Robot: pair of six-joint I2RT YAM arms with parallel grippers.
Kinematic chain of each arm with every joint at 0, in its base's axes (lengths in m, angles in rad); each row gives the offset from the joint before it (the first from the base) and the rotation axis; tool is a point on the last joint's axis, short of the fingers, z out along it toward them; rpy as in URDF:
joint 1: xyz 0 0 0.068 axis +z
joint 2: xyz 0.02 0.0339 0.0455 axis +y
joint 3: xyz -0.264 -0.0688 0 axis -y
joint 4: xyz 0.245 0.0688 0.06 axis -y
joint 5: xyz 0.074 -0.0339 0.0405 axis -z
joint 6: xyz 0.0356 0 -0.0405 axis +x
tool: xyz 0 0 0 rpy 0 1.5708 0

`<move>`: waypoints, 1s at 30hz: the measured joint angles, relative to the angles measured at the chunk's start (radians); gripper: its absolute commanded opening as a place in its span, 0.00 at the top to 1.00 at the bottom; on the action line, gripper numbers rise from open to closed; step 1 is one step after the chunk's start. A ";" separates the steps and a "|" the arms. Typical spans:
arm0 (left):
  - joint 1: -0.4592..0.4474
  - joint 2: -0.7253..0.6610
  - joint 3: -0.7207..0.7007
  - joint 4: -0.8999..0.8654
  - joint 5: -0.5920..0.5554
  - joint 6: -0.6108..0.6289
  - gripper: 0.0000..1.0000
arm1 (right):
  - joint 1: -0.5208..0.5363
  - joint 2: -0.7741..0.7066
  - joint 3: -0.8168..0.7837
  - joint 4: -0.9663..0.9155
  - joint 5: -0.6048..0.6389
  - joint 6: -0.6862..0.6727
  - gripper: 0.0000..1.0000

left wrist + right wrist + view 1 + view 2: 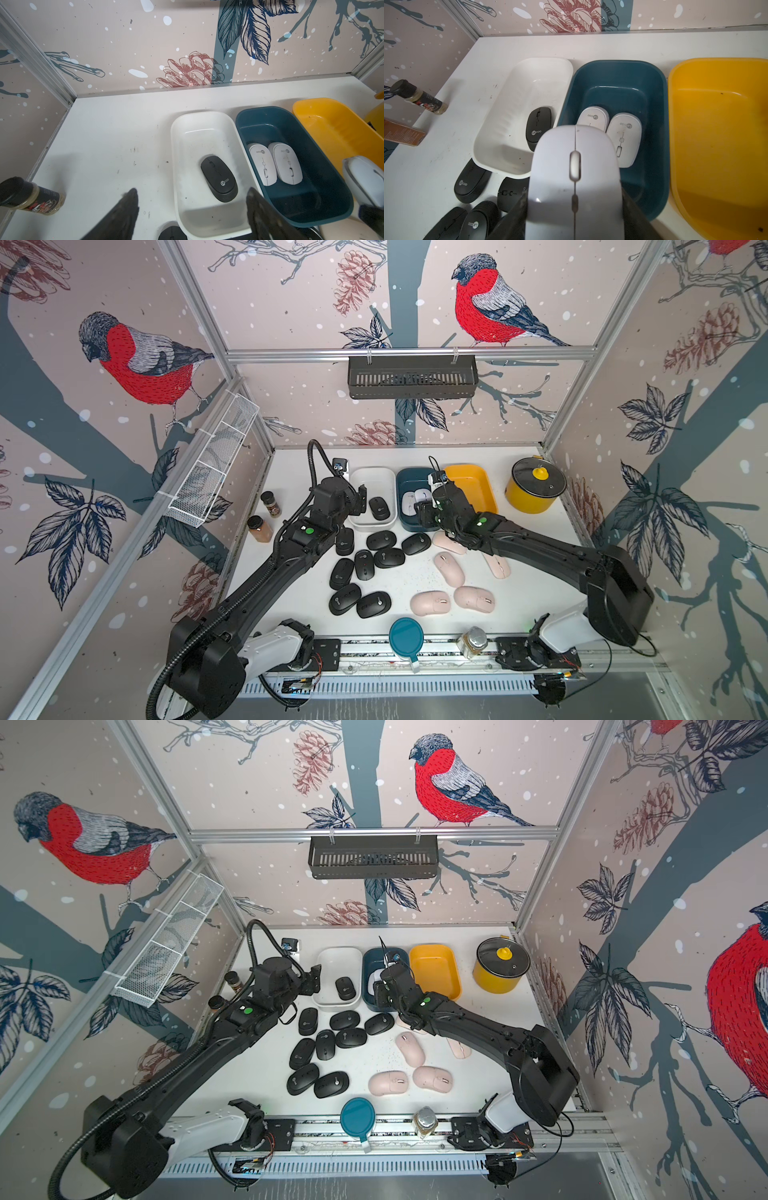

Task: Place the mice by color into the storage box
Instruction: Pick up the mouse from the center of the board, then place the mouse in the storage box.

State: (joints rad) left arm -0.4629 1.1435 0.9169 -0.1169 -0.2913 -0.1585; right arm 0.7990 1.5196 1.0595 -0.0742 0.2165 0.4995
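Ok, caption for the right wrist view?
Right end effector grips a white mouse at the teal bin holding two white mice; one black mouse in the white bin.

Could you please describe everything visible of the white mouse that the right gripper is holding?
The white mouse is a smooth, matte-looking plastic oval with a centre seam and grey scroll wheel, slightly smudged. The right gripper is shut on its sides, dark fingers flanking its rear half. It is held top side up over the near end of the teal box, above the two white mice lying inside.
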 measured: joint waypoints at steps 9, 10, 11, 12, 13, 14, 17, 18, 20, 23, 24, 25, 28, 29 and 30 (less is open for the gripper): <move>0.000 -0.021 0.011 -0.025 -0.006 -0.050 0.20 | -0.035 0.105 0.109 -0.060 0.042 0.055 0.46; 0.000 -0.023 0.013 -0.025 -0.007 -0.052 0.20 | -0.038 0.118 0.117 -0.060 0.045 0.063 0.46; 0.000 -0.025 0.015 -0.025 -0.007 -0.053 0.20 | -0.039 0.131 0.127 -0.066 0.049 0.076 0.46; 0.000 -0.026 0.015 -0.024 -0.007 -0.055 0.20 | -0.040 0.142 0.134 -0.067 0.051 0.076 0.46; 0.000 -0.027 0.015 -0.024 -0.008 -0.057 0.20 | -0.040 0.154 0.141 -0.069 0.053 0.080 0.46; 0.000 -0.027 0.015 -0.024 -0.008 -0.063 0.20 | -0.040 0.167 0.148 -0.074 0.056 0.082 0.46; 0.000 -0.029 0.008 -0.018 -0.021 -0.084 0.20 | -0.044 0.201 0.170 -0.085 0.066 0.099 0.46; 0.000 -0.033 -0.002 -0.012 -0.027 -0.094 0.20 | -0.047 0.214 0.181 -0.089 0.067 0.099 0.46; 0.000 -0.045 -0.031 0.003 -0.034 -0.107 0.20 | -0.058 0.245 0.206 -0.093 0.068 0.099 0.46; 0.000 -0.052 -0.062 0.020 -0.050 -0.118 0.20 | -0.074 0.292 0.238 -0.105 0.071 0.099 0.46; 0.000 -0.051 -0.065 0.024 -0.054 -0.122 0.20 | -0.077 0.303 0.246 -0.108 0.071 0.099 0.46; 0.000 -0.048 -0.066 0.029 -0.059 -0.122 0.20 | -0.081 0.316 0.255 -0.111 0.070 0.099 0.46; 0.000 -0.033 -0.066 0.049 -0.073 -0.122 0.20 | -0.097 0.351 0.283 -0.111 0.068 0.099 0.46; 0.000 -0.024 -0.065 0.052 -0.075 -0.122 0.20 | -0.104 0.364 0.294 -0.112 0.068 0.099 0.46; 0.000 -0.017 -0.061 0.053 -0.075 -0.122 0.20 | -0.111 0.378 0.306 -0.113 0.066 0.099 0.46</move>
State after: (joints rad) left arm -0.4629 1.1267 0.8558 -0.0643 -0.3660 -0.2806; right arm 0.6876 1.8973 1.3659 -0.1875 0.2829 0.5983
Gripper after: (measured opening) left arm 0.800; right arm 0.590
